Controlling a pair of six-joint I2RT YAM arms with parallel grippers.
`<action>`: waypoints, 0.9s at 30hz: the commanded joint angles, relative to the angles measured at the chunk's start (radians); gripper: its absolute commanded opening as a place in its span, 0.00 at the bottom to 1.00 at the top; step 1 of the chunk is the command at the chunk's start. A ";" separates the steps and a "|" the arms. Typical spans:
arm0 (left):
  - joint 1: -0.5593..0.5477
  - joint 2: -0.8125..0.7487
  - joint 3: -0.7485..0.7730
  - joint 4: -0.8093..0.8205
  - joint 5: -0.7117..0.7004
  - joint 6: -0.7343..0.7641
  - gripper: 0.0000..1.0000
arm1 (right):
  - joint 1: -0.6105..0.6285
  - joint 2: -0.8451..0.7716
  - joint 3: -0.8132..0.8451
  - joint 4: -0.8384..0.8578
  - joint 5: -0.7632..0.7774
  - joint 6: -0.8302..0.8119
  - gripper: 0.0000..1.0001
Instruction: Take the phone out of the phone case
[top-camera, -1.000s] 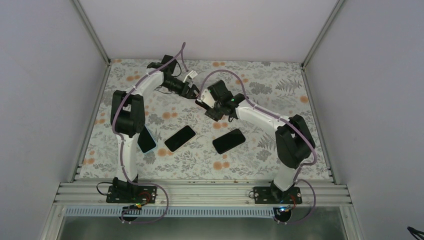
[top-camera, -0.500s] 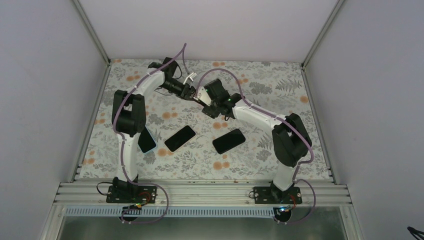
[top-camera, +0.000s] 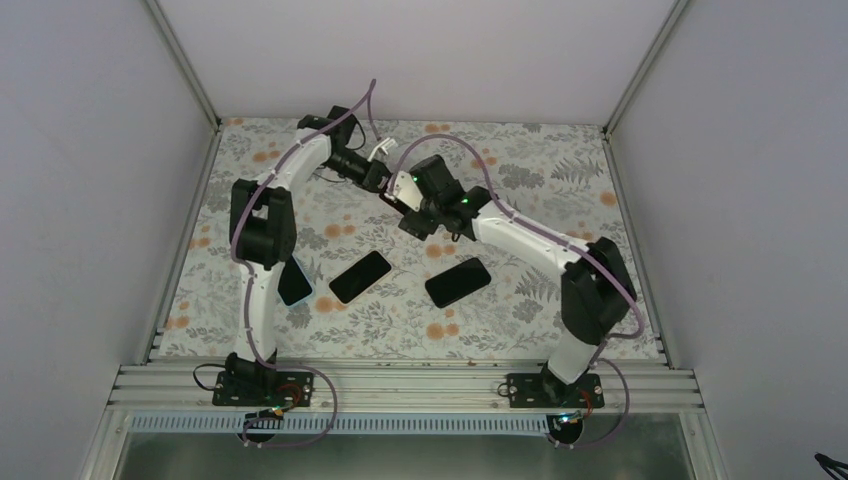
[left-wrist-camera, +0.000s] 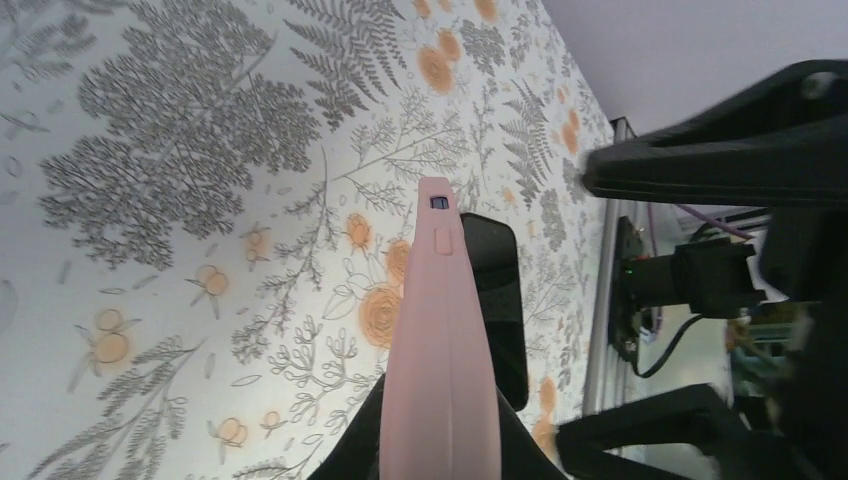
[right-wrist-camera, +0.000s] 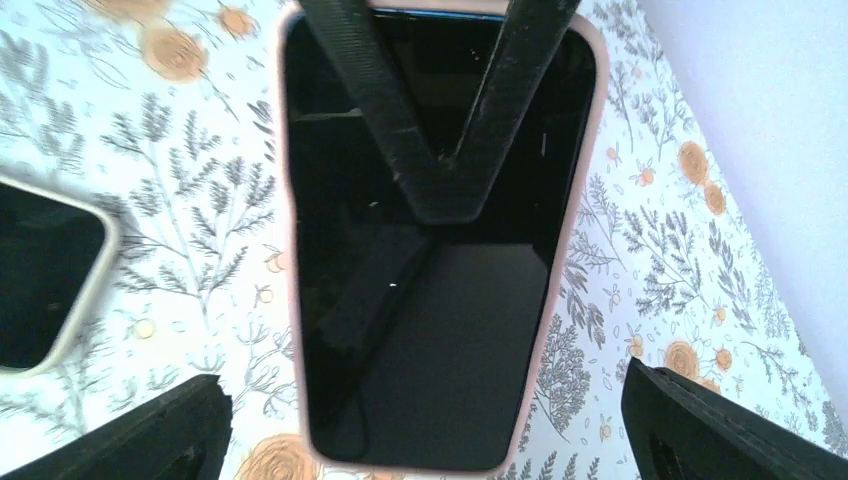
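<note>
Above the floral tabletop (top-camera: 560, 160), the left end effector (left-wrist-camera: 440, 455) clamps the probably pliable pink phone case (left-wrist-camera: 437, 340) holding the stiff, slick-looking phone (right-wrist-camera: 440, 330); the right end effector (right-wrist-camera: 425, 400) gapes wide, best peeling a corner lip.

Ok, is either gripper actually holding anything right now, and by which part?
The left gripper holds the pink-cased phone, clamped across screen and back at one short end. The right gripper stands open, gripping nothing.

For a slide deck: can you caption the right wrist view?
Left tool pinches the pink-cased phone above the floral table; the open right tool faces its screen.
</note>
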 joint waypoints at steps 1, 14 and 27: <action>-0.002 -0.025 0.132 -0.098 -0.032 0.070 0.02 | -0.040 -0.143 -0.009 -0.080 -0.111 -0.019 1.00; -0.071 -0.545 -0.182 0.122 -0.241 0.378 0.02 | -0.423 -0.429 -0.323 -0.232 -0.740 -0.543 1.00; -0.224 -0.790 -0.688 0.568 -0.466 0.416 0.02 | -0.425 -0.264 -0.141 -0.313 -0.971 -0.519 1.00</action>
